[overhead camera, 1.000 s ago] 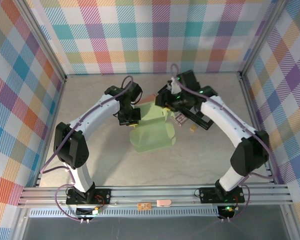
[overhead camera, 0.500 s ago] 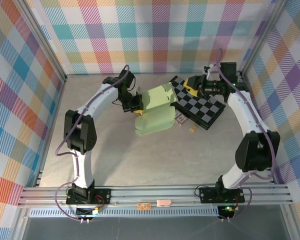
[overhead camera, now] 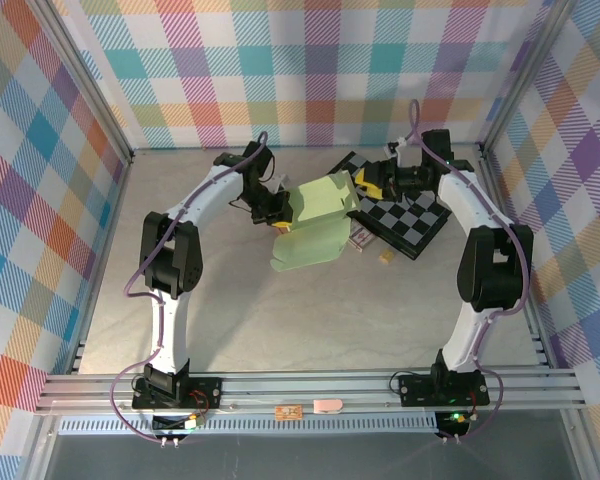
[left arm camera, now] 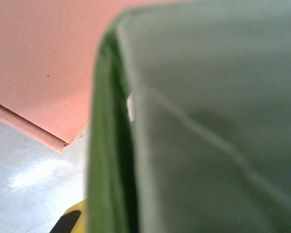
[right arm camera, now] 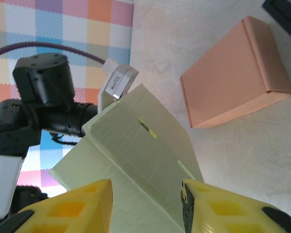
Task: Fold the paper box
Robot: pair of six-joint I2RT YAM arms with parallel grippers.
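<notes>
At the upper middle, the left jaws pinched the green paper box [overhead camera: 313,238]; the right jaws stood spread just beside it.

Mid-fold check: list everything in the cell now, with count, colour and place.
paper box: 1, light green, table centre, partly folded
closed box: 1, salmon pink, on the table next to the paper box
checkerboard: 1, black and white, right rear of table
small block: 1, yellowish, beside the checkerboard's near edge
left gripper: 1, black, shut on the paper box's left edge
right gripper: 1, yellow-fingered, open, at the paper box's right side
</notes>
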